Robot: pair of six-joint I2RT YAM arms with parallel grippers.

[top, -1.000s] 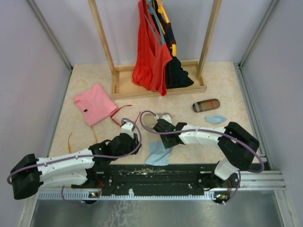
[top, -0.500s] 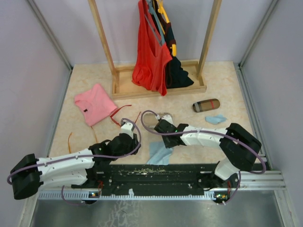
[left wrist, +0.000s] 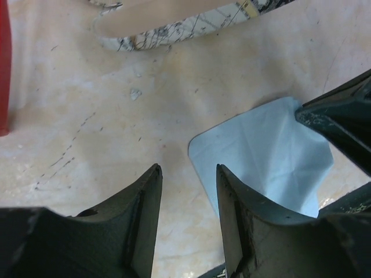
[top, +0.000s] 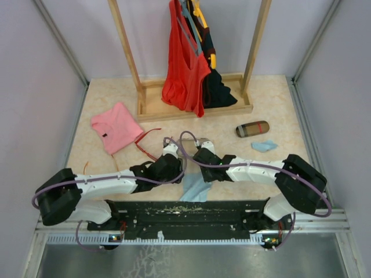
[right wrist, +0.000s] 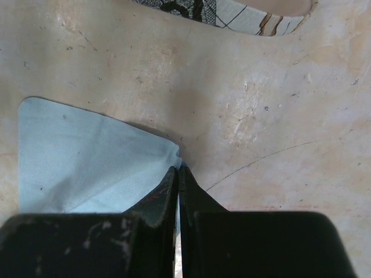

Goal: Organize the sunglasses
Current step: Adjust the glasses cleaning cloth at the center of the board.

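The sunglasses show as thin red arms (top: 146, 139) on the table, just beyond my left arm in the top view. My right gripper (right wrist: 178, 166) is shut on a corner of the light blue cloth (right wrist: 81, 156), and that corner is puckered up between its tips. My left gripper (left wrist: 188, 171) stands open over bare table with nothing between its fingers. It is just left of the cloth (left wrist: 266, 156), and the right gripper's black fingers (left wrist: 342, 119) show at that view's right edge. From above both grippers, left (top: 177, 167) and right (top: 199, 171), meet at the cloth's (top: 194, 188) far edge.
A pale oval piece with a patterned rim (right wrist: 232, 11) lies just ahead of both grippers; I cannot tell what it is. A brown oblong case (top: 253, 128) and a second small blue cloth (top: 264, 146) lie to the right. A pink garment (top: 115, 126) and a wooden clothes rack (top: 194, 107) stand farther back.
My left arm has swung right to the cloth's edge and its jaws have widened. My right gripper has closed on the cloth's corner.
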